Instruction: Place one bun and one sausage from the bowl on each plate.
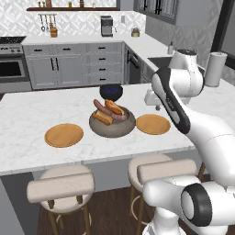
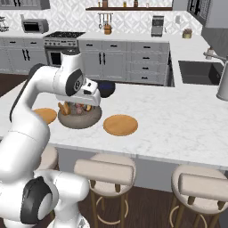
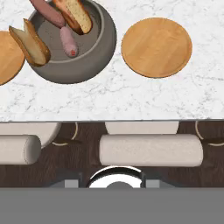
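Home kitchen: stove (image 2: 62,38), sink (image 2: 198,71), marble island (image 1: 27,114), stools (image 1: 62,186).

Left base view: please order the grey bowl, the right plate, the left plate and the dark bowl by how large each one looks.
1. Grey bowl, the widest.
2. Left plate and right plate: alike, so no ranking between them.
3. Dark bowl, the smallest, though it stands farther from the camera, which shrinks it somewhat.

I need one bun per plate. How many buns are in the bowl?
2: one bun leaning on the grey-brown bowl's near rim, another across its middle. Sausages may hide more.
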### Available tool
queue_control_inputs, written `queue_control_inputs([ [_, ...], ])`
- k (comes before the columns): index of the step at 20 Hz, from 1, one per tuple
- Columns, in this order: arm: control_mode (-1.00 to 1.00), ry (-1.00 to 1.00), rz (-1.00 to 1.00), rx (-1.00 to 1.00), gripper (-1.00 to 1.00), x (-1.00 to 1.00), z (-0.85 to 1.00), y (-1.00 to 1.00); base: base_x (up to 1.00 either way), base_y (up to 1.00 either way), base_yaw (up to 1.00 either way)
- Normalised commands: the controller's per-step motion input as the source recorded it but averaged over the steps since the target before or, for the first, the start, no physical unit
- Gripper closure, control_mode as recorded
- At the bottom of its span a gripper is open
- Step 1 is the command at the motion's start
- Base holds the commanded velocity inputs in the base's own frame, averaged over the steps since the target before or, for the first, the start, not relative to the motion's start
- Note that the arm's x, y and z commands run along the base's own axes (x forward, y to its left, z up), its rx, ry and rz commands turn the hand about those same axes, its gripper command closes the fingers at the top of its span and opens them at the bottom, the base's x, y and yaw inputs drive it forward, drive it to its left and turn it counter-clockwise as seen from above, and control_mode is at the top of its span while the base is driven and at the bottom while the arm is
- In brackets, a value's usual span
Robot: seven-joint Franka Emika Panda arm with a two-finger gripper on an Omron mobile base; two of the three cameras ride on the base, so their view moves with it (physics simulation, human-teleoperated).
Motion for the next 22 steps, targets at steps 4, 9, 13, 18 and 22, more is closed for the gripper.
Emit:
queue_control_inputs([
  [4, -1.0, -0.05, -0.14, -0.03, -1.0, 0.38, -0.2, 0.42, 0.0, 0.0, 0.0],
  [9, -1.0, -0.01, -0.24, 0.01, -1.0, 0.93, -0.31, 1.0, 0.0, 0.0, 0.0],
  [13, -1.0, 0.02, -0.11, 0.0, -1.0, 0.71, -0.4, 1.0, 0.0, 0.0, 0.0],
  [18, -1.0, 0.16, 0.02, 0.02, -1.0, 0.3, -0.35, 0.78, 0.0, 0.0, 0.0],
  [22, -1.0, 0.19, 0.17, -0.19, -1.0, 0.39, -0.42, 0.39, 0.0, 0.0, 0.0],
])
